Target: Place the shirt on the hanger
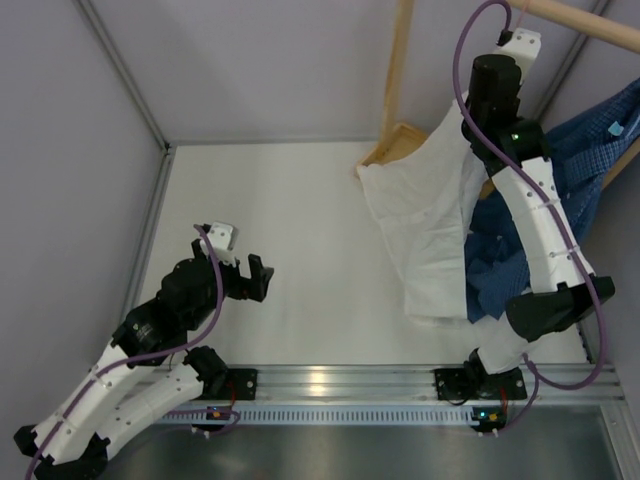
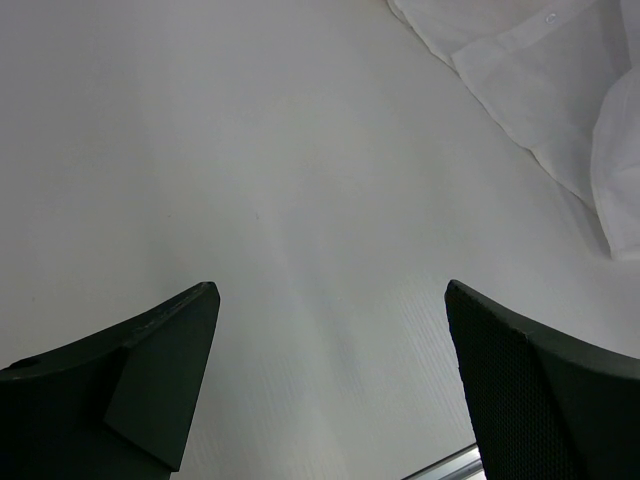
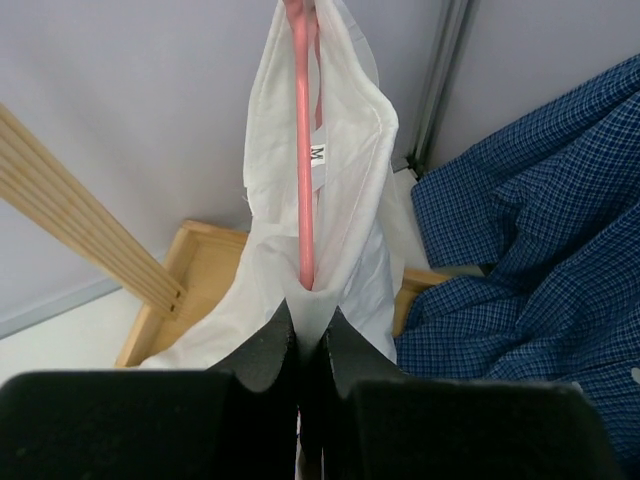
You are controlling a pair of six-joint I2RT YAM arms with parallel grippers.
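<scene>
The white shirt (image 1: 430, 215) hangs from near the rack, its lower part trailing onto the table. In the right wrist view the shirt (image 3: 350, 190) drapes over the thin pink hanger (image 3: 305, 150), a size label showing beside the wire. My right gripper (image 3: 310, 322) is shut on a fold of the shirt right where the hanger's wire enters the cloth. The hanger is hidden in the top view. My left gripper (image 1: 260, 279) stays well above the table at the left, open and holding nothing (image 2: 330, 300); a corner of the shirt (image 2: 540, 70) lies ahead of it to the right.
A blue checked shirt (image 1: 575, 165) hangs to the right of the white one (image 3: 540, 250). The light wooden rack's post (image 1: 400, 60) and base (image 1: 395, 143) stand at the back right (image 3: 80, 215). Grey walls enclose the table.
</scene>
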